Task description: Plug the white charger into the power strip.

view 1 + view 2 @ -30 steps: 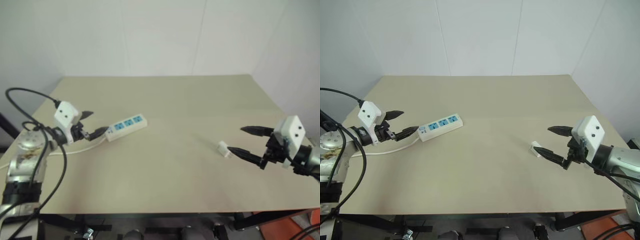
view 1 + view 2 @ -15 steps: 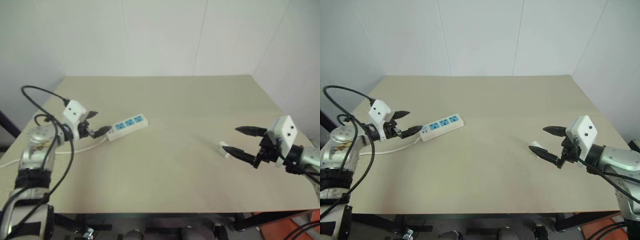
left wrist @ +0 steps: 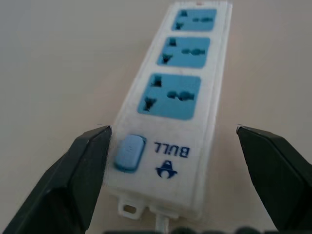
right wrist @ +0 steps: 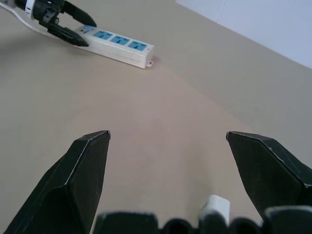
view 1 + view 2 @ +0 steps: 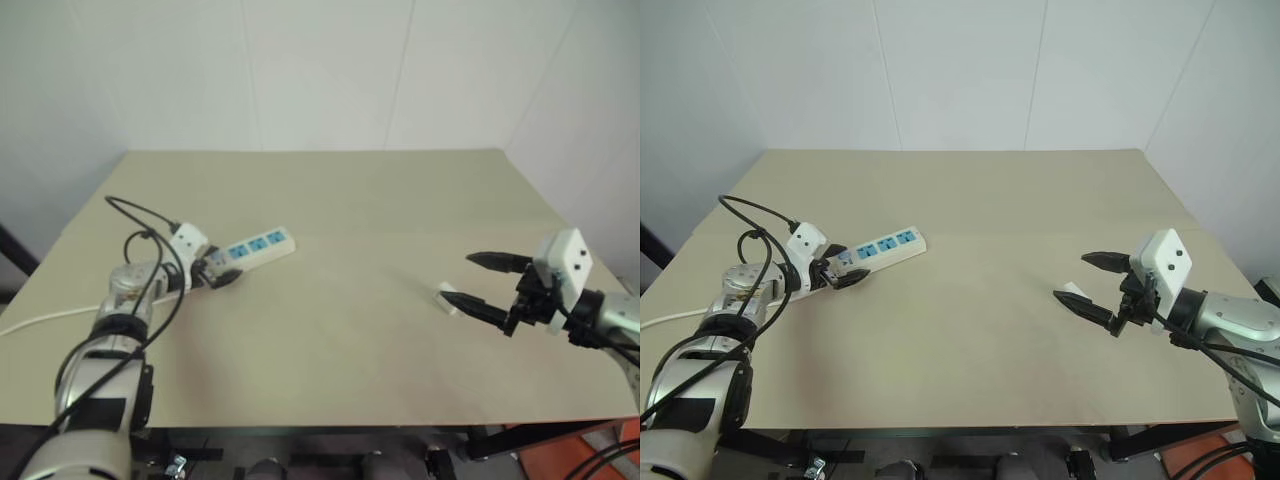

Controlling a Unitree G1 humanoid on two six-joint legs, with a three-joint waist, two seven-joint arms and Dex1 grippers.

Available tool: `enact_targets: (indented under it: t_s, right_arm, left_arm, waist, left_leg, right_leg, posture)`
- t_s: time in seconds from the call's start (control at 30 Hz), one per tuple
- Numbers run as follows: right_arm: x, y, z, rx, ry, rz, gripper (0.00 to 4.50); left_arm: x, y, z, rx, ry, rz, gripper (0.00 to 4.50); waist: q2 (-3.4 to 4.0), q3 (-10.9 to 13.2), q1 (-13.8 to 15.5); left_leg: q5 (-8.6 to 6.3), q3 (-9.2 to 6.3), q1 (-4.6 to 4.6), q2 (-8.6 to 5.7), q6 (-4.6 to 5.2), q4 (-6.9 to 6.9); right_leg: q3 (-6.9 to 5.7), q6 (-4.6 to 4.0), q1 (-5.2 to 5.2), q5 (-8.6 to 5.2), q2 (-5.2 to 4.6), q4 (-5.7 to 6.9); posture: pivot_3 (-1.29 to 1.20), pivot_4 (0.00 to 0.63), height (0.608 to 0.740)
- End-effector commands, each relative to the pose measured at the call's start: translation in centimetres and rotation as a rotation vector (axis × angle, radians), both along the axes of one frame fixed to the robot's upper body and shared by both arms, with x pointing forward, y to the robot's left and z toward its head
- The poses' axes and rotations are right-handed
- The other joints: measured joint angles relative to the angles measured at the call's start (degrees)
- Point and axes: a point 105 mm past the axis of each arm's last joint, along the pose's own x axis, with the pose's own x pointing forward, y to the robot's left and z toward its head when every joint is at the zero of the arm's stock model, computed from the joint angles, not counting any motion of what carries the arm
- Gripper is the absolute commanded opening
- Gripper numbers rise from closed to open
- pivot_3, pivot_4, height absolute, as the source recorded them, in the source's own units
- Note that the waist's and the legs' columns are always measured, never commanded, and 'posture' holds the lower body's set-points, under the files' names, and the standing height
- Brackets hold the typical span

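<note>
Your right pincer point(image 5: 1088, 282) stands wide with the white charger point(image 5: 1073, 293) on the surface below it. Across the surface, your left pincer point(image 5: 843, 266), also wide, straddles the switch end of the power strip point(image 5: 880, 251).

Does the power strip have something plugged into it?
No, all three blue sockets on the power strip are empty, and the charger lies on the table.

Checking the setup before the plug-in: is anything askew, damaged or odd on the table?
Nothing stands out. The power strip lies flat, sockets up and unoccupied, and looks intact. The charger lies apart on the table, not yet plugged in.
</note>
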Motion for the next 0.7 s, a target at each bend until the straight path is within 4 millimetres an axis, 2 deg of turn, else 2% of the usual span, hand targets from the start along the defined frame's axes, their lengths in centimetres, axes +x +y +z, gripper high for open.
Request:
enact_targets:
  t_s: [0.03,0.4,0.57,0.6,0.7]
  right_arm:
    - [-0.6,0.0,1.6,0.003,-0.062,-0.002,4.50]
    - [-1.0,0.3,1.6,0.005,-0.062,-0.002,4.50]
    - [-1.1,0.4,1.6,0.006,-0.059,-0.001,4.50]
    - [-1.1,0.4,1.5,0.006,-0.059,0.000,4.50]
    - [-1.2,0.4,1.5,0.005,-0.057,0.001,4.50]
  left_arm:
    - [0.4,-0.2,-0.1,0.042,-0.005,0.012,4.48]
    - [0.8,0.5,-1.1,0.038,0.019,0.108,4.48]
    - [0.7,0.2,-1.4,0.017,0.039,0.098,4.48]
    - [0.6,0.1,-1.5,0.009,0.044,0.093,4.10]
    - [0.6,-0.2,-1.6,0.004,0.049,0.077,3.52]
  waist:
    - [0.00,0.00,0.04]
    - [-0.01,-0.01,-0.07]
    - [-0.01,-0.01,-0.15]
    - [-0.01,-0.01,-0.13]
    - [-0.01,-0.01,0.00]
  left_leg:
    - [0.00,0.00,0.01,-0.01,0.00,0.00]
    - [0.00,0.00,0.11,0.00,0.00,0.00]
    - [0.00,0.00,0.11,-0.01,0.00,0.00]
    - [0.00,0.00,0.11,-0.01,0.00,0.00]
    - [0.00,0.00,0.12,-0.01,0.00,0.00]
  right_leg:
    - [0.00,0.01,0.01,0.00,-0.01,0.00]
    - [0.01,0.03,0.08,-0.01,-0.01,0.03]
    - [0.01,0.03,0.09,-0.01,0.00,0.03]
    - [0.01,0.03,0.08,-0.01,0.00,0.03]
    - [0.01,0.03,0.10,-0.01,-0.01,0.04]
  posture:
    - [0.00,0.150,0.740]
    - [0.00,0.150,0.740]
    - [0.00,0.150,0.740]
    - [0.00,0.150,0.740]
    - [0.00,0.150,0.740]
